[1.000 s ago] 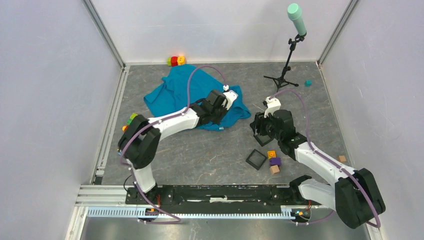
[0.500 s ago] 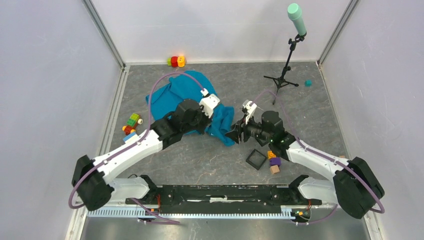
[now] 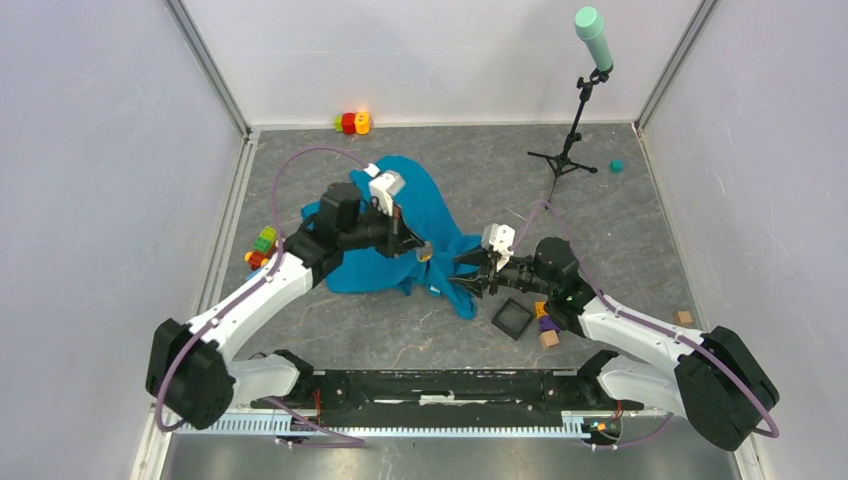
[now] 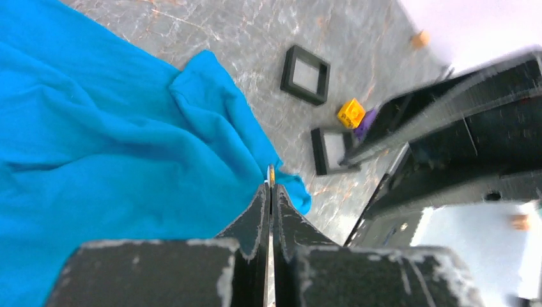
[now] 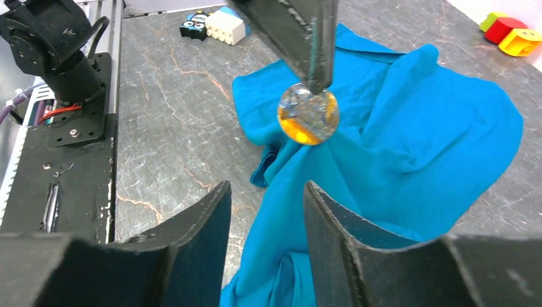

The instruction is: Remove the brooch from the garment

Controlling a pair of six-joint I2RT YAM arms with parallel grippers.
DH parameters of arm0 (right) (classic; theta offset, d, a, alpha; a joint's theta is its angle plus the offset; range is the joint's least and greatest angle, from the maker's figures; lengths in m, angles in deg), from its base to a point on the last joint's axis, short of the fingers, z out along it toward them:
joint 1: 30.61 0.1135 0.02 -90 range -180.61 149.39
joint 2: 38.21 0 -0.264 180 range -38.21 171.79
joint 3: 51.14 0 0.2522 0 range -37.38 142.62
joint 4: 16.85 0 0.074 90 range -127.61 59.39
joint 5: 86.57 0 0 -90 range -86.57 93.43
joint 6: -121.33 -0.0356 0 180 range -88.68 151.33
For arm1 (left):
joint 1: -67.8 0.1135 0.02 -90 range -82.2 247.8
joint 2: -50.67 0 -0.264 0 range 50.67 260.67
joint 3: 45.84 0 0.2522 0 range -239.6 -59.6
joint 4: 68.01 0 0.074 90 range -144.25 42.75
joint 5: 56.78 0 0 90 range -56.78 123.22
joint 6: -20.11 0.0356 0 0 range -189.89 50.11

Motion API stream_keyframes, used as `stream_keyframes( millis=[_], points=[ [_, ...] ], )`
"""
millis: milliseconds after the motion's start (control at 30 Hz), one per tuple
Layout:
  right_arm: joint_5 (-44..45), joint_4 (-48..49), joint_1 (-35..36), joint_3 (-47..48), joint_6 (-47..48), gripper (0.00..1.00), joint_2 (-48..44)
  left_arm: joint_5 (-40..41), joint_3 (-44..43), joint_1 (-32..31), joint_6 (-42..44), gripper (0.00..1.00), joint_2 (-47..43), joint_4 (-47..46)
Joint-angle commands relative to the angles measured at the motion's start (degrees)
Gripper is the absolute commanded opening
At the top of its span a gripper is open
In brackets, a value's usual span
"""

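Note:
The garment is a blue cloth (image 3: 385,235) bunched on the grey floor, with one corner trailing toward the right arm. The brooch (image 5: 307,116) is a small round glassy disc with an orange glint. My left gripper (image 3: 418,248) is shut on its edge and holds it just above the cloth; whether it is still pinned I cannot tell. In the left wrist view only its thin edge (image 4: 271,174) shows past the closed left gripper (image 4: 270,187). My right gripper (image 5: 266,188) is open, its fingers empty in the air above the cloth (image 5: 409,147).
A black square frame (image 3: 512,318) and yellow and purple blocks (image 3: 547,320) lie by the right arm. Toy blocks sit at the left wall (image 3: 262,245) and at the back (image 3: 350,122). A microphone stand (image 3: 570,150) stands at back right.
My left gripper has drawn back toward the near left with the brooch, dragging the cloth into a new bunch. My right gripper has moved left and up, above the cloth's near corner.

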Motion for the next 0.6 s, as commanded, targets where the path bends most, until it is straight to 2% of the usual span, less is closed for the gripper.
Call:
stream_keyframes(
  millis=[0, 133, 300, 400, 467, 533, 567],
  points=[
    [4.3, 3.9, 0.9, -0.4, 1.8, 0.48, -0.3, -23.1, 2.7, 7.2, -19.4, 0.02, 5.8, -17.0],
    [8.2, 2.1, 2.3, 0.3, 5.5, 0.54, 0.0, -26.6, 3.1, 7.3, -25.6, 0.02, 9.3, -21.4],
    [16.2, 0.6, 6.0, 0.8, 11.8, 0.59, 0.2, -28.7, 6.2, 8.4, -32.6, 0.02, 9.0, -29.0],
    [18.3, 3.6, 8.0, -1.4, 14.8, 0.61, -1.3, -29.5, 7.2, 9.2, -36.1, 0.02, 9.7, -32.3],
    [21.3, 7.7, 9.8, -4.0, 16.5, 0.68, -2.5, -29.4, 7.7, 9.5, -37.5, 0.02, 10.2, -34.2],
    [24.3, 8.8, 11.0, -4.8, 17.8, 0.87, -2.7, -29.3, 7.5, 9.5, -37.8, 0.02, 10.6, -34.1],
    [26.0, 8.1, 11.5, -4.2, 18.2, 0.89, -2.4, -29.2, 7.5, 9.5, -37.8, 0.02, 10.6, -34.0]
  ],
)
